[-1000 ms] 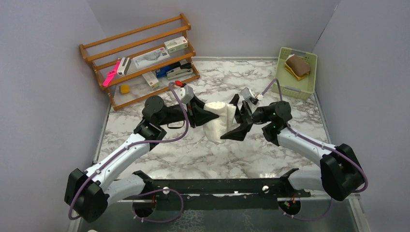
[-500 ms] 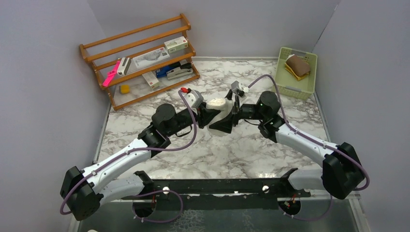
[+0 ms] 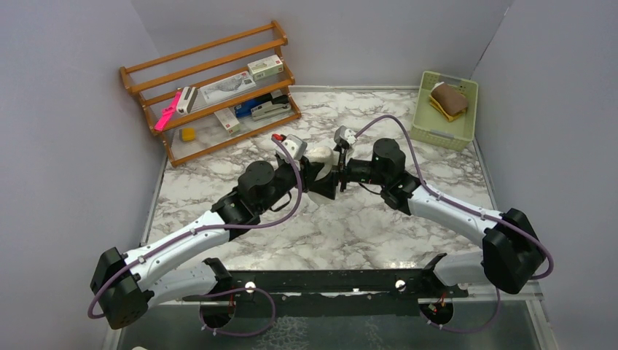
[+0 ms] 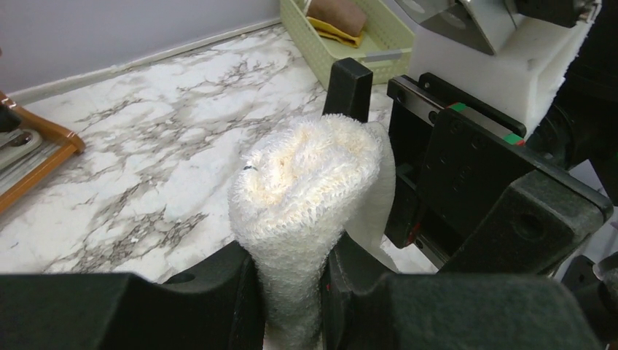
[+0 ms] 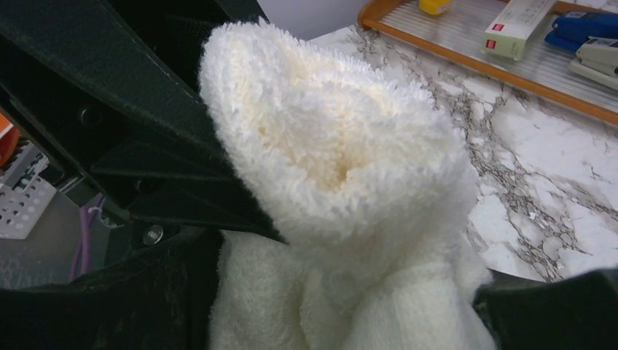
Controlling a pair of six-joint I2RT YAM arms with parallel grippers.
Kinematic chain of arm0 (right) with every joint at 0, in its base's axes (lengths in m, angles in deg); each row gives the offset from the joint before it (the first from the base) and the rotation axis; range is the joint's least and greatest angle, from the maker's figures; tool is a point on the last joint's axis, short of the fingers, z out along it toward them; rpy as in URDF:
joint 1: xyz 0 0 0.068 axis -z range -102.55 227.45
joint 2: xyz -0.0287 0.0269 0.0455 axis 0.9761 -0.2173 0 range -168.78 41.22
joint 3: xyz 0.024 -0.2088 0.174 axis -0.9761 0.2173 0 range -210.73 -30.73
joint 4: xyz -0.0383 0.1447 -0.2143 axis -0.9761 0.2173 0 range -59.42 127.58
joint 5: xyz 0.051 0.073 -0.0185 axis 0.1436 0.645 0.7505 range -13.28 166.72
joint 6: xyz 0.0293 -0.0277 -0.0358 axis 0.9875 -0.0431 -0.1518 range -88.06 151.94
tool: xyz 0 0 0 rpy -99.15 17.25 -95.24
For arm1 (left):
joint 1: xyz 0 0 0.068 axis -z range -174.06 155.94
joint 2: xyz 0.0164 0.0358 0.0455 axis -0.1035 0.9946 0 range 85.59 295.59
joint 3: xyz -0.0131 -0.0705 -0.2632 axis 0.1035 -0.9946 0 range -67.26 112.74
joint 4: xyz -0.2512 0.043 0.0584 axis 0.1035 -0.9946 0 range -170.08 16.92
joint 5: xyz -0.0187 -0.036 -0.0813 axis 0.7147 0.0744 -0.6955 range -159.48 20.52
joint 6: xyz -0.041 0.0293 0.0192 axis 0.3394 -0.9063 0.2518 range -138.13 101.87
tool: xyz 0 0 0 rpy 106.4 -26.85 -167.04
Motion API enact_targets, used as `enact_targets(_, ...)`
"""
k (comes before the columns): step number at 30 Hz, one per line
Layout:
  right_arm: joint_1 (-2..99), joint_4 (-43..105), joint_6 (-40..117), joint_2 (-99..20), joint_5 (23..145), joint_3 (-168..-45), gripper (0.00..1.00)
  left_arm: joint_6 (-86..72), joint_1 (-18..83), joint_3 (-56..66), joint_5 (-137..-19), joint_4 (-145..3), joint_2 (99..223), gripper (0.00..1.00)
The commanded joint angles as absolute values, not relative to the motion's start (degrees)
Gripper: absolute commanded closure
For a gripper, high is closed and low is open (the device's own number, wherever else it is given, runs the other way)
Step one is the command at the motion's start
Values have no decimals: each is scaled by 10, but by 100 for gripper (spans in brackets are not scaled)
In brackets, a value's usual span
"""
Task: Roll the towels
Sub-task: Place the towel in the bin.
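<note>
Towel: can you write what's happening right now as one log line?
cream towel: bunched, upright | left gripper: clamped on it | right gripper: around it, grip unclear | mustard towel: in basket

Room and fittings.

1. Walls: three plain panels, pale lilac-grey and matt. Back wall (image 3: 350,36), left wall (image 3: 65,146), right wall (image 3: 554,109). They meet at the far corners and close in the work surface.
2. Table (image 3: 328,233): white marble-pattern top with grey veining and a slight sheen.
3. Rack (image 3: 204,48): orange-brown wood with three stepped shelves, set at an angle in the far left corner. It holds a white box (image 3: 264,67), a printed leaflet (image 3: 227,86), a pink marker (image 3: 167,113), a small yellow piece (image 3: 188,134) and a blue stapler (image 3: 255,104).
4. Basket (image 3: 437,135): pale green plastic with slotted sides, in the far right corner against the wall.
5. Light: even and diffuse, with soft, faint shadows.
</note>
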State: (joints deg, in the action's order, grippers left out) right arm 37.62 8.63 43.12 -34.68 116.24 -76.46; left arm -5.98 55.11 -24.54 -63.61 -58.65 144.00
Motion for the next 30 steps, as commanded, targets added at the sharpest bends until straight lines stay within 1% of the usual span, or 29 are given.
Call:
enact_targets(1,352,108,417,-347,1180,-782,33,-54,540,-227,-501,-604,1443,100)
enact_targets(5,346,123,410,-353,1172,-789,37,-37,541,-231,-477,-606,1442,100)
enact_targets(7,341,131,406,-360,1169,-793,43,-29,541,-230,-468,-611,1444,100)
enact_targets(11,327,166,389,-382,1151,-816,61,-10,541,-223,-449,-623,1448,100)
enact_targets(12,323,178,383,-390,1146,-823,64,-5,541,-222,-442,-627,1449,100)
enact_targets(14,316,197,376,-402,1132,-835,72,4,541,-218,-428,-635,1449,100)
enact_targets(15,313,203,374,-407,1129,-839,78,10,541,-218,-421,-637,1448,100)
enact_targets(18,310,217,372,-422,1118,-848,98,28,541,-216,-393,-646,1442,100)
enact_targets(21,310,241,376,-427,1095,-856,99,34,541,-218,-383,-650,1428,100)
enact_targets(22,310,244,383,-424,1080,-856,99,34,541,-218,-379,-651,1423,98)
enact_targets(24,311,256,394,-416,1031,-857,99,33,541,-213,-359,-659,1412,78)
enact_targets(27,329,307,375,-404,964,-871,99,55,540,-182,-286,-718,1395,48)
enact_targets(29,370,341,370,-404,961,-892,99,61,535,-166,-260,-753,1386,32)
enact_targets(30,400,353,376,-406,969,-902,99,63,530,-161,-258,-766,1381,18)
